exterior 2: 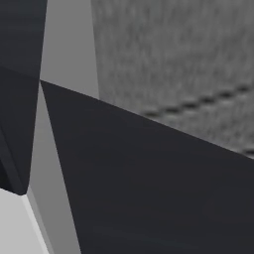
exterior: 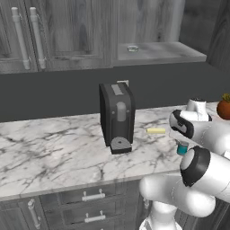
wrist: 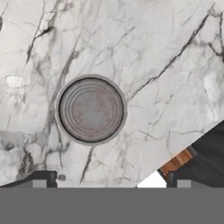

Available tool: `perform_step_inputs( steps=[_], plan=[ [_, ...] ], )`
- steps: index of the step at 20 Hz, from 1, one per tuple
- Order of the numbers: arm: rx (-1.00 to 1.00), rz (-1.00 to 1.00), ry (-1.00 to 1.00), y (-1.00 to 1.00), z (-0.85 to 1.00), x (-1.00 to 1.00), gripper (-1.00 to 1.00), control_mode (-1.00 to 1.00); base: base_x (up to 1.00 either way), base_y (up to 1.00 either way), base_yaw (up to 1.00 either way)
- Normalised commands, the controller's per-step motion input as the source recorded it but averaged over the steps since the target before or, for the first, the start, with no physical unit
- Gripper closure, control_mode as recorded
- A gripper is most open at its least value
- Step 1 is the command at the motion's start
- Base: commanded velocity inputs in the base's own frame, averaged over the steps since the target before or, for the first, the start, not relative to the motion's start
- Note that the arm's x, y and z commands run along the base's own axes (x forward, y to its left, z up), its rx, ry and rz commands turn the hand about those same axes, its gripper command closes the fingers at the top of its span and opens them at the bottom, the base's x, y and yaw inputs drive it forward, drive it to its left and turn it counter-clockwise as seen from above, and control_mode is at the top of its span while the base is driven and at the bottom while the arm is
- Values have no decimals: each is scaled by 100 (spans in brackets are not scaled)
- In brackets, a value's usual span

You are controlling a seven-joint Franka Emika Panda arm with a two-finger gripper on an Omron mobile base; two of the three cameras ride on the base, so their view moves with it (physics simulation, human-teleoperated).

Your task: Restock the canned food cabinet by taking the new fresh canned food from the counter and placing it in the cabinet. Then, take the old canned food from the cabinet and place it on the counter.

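The new fresh canned food (exterior: 182, 147) is a small teal can standing near the front right of the white marble counter (exterior: 54, 148), partly behind my arm. In the hand view I look straight down on its ringed silvery top (wrist: 91, 109). My gripper (wrist: 113, 181) hangs above it, open, with one dark fingertip at the lower left (wrist: 41, 179) and the other at the lower right, and nothing between them. The old canned food (exterior: 132, 48), a low flat tin, sits on the grey shelf of the open cabinet (exterior: 157, 53) above.
A black coffee machine (exterior: 117, 117) stands mid-counter, with a yellow stick (exterior: 156, 130) to its right and a red fruit (exterior: 223, 108) at the far right. Drawers (exterior: 92, 196) run below the counter edge. Closed cabinet doors with bar handles (exterior: 37, 36) are upper left.
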Motion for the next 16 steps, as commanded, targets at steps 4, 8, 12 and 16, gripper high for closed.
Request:
perform_step_inputs(
  steps=[4, 8, 12, 16],
  plan=[
    [-7, 4, 0, -21, -18, 7, -100, -100, 0, 0, 0],
    [-7, 0, 0, -8, -18, 20, -100, -100, 0, 0, 0],
    [0, 0, -2, 0, -14, 26, -100, -100, 0, 0, 0],
    [0, 0, -4, 0, -10, 23, -100, -100, 0, 0, 0]
  ],
)
